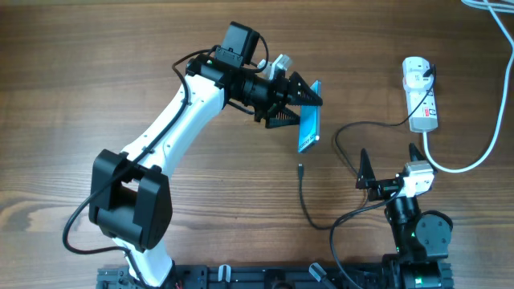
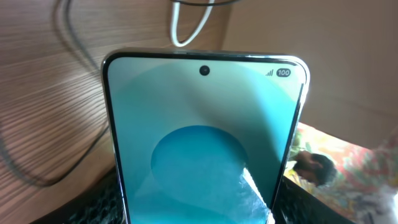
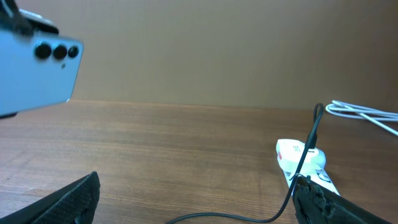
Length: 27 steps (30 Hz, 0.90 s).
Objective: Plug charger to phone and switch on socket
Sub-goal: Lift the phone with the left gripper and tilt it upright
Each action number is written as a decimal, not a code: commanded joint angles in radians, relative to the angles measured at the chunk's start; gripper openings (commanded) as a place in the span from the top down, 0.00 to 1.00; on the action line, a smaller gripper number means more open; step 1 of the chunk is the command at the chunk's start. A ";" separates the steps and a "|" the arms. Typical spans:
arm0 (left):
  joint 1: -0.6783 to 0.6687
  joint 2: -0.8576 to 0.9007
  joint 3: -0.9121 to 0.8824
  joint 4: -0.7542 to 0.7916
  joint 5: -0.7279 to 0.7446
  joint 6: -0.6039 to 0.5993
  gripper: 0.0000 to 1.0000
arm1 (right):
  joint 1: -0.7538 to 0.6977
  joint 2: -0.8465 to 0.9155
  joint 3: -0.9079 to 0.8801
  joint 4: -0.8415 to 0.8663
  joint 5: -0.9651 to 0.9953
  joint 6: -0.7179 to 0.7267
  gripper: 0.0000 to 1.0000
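Note:
My left gripper is part open, gripping the phone and holds it on edge above the table. In the left wrist view the phone's teal screen fills the frame between my left gripper's fingers. The right wrist view shows the phone's blue back at the upper left. The charger lies on the table with its plug tip just below the phone, and it also shows in the right wrist view. The socket lies at the far right. My right gripper is open and empty.
The socket's thick white cord loops off the right edge of the table and shows in the right wrist view. A second stretch of black cable runs from the socket towards my right gripper. The table is brown wood.

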State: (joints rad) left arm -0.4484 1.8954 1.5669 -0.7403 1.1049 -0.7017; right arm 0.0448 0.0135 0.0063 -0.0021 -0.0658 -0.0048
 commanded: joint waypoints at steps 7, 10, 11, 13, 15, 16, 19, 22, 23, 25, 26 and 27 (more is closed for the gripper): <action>0.009 -0.037 0.004 0.064 0.244 -0.079 0.30 | -0.004 -0.006 -0.001 0.003 0.010 0.007 0.00; 0.027 -0.037 0.004 0.128 0.305 -0.125 0.30 | -0.004 -0.006 -0.001 0.003 0.010 0.007 0.00; 0.041 -0.037 0.004 0.157 0.327 -0.146 0.30 | -0.004 -0.006 -0.001 0.003 0.010 0.007 0.00; 0.064 -0.037 0.004 0.173 0.354 -0.152 0.30 | -0.004 -0.006 -0.001 0.003 0.010 0.007 0.00; 0.108 -0.037 0.004 0.173 0.404 -0.152 0.30 | -0.004 -0.006 -0.001 0.003 0.010 0.007 0.00; 0.127 -0.037 0.004 0.173 0.418 -0.152 0.30 | -0.004 -0.006 -0.001 0.003 0.010 0.007 0.00; 0.176 -0.037 0.004 0.172 0.432 -0.152 0.31 | -0.004 -0.006 -0.001 0.003 0.010 0.007 0.00; 0.209 -0.037 0.004 0.172 0.431 -0.202 0.29 | -0.004 -0.006 -0.001 0.003 0.010 0.007 0.00; 0.214 -0.037 0.004 0.173 0.431 -0.234 0.30 | -0.004 -0.006 -0.001 0.003 0.010 0.007 0.00; 0.221 -0.037 0.004 0.173 0.432 -0.285 0.32 | -0.004 -0.006 -0.001 0.003 0.010 0.007 0.00; 0.224 -0.037 0.004 0.173 0.432 -0.300 0.32 | -0.004 -0.006 -0.001 0.003 0.010 0.007 0.00; 0.229 -0.037 0.004 0.173 0.432 -0.320 0.31 | -0.004 -0.006 -0.001 0.003 0.010 0.007 0.00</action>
State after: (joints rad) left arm -0.2333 1.8942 1.5658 -0.5743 1.4879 -0.9352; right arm 0.0448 0.0135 0.0063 -0.0021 -0.0658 -0.0048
